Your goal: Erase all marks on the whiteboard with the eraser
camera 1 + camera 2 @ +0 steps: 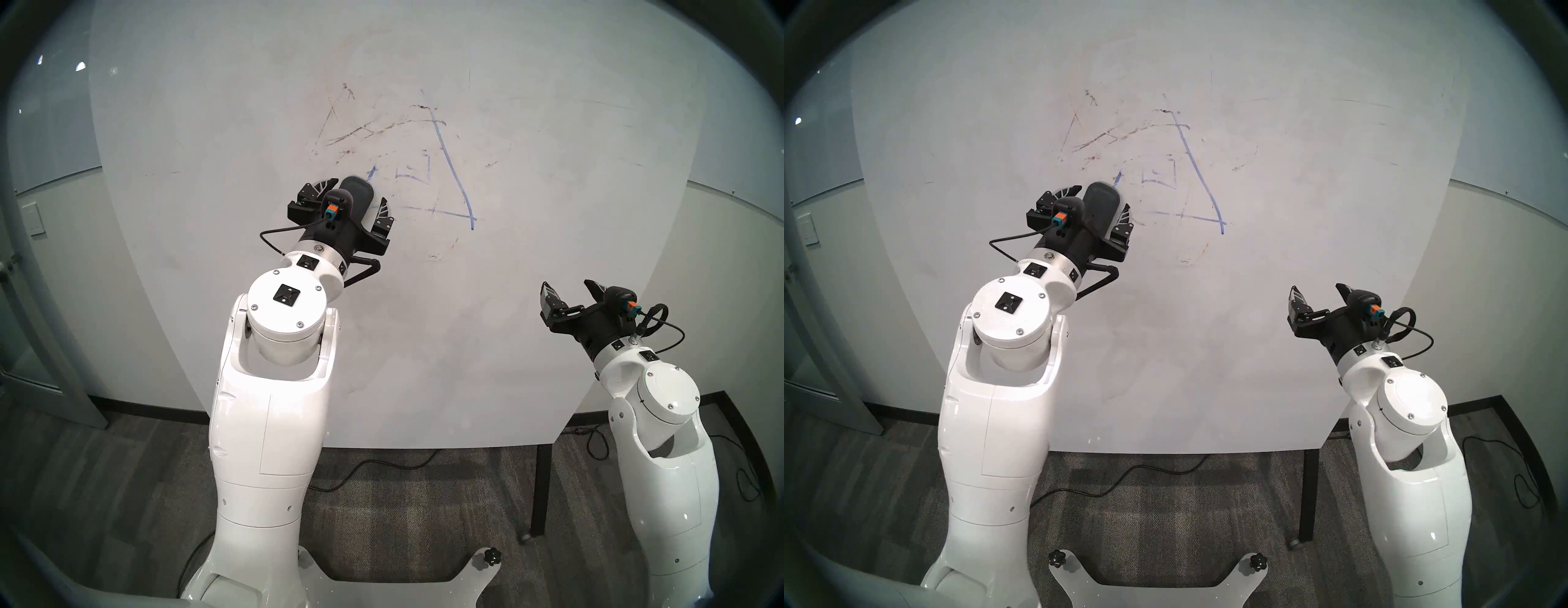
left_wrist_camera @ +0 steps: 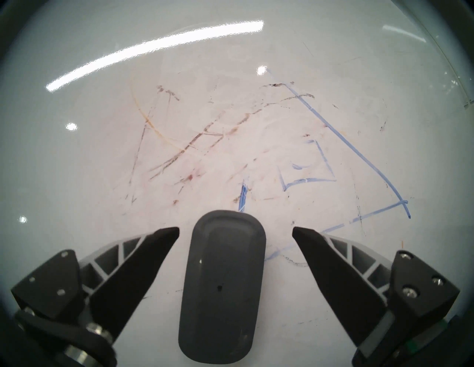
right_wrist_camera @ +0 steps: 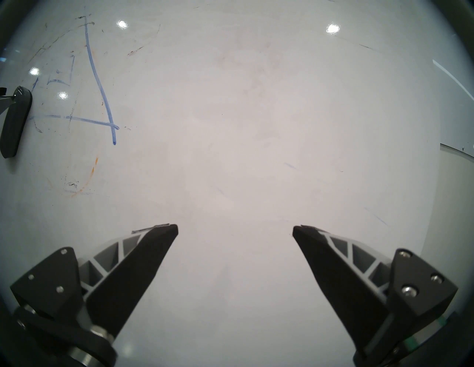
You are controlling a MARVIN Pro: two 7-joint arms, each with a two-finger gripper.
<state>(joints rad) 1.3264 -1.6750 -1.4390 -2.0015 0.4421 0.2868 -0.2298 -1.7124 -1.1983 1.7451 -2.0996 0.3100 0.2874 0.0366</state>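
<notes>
Dark grey eraser; blue lines, brown-red smudges beyond left gripper; glossy white whiteboard.

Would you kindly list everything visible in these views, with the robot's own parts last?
whiteboard: one, white, glossy, facing the robot
blue marks: partial triangle and square, board centre
brown smudges: several streaks, up and left of the blue lines
eraser: one, dark grey, against the board between the left hand's fingers, gaps on both sides
board leg: one visible, black, lower right
cable: black, on the grey carpet
left hand: black, open, around the eraser
right hand: black, open, empty
</notes>
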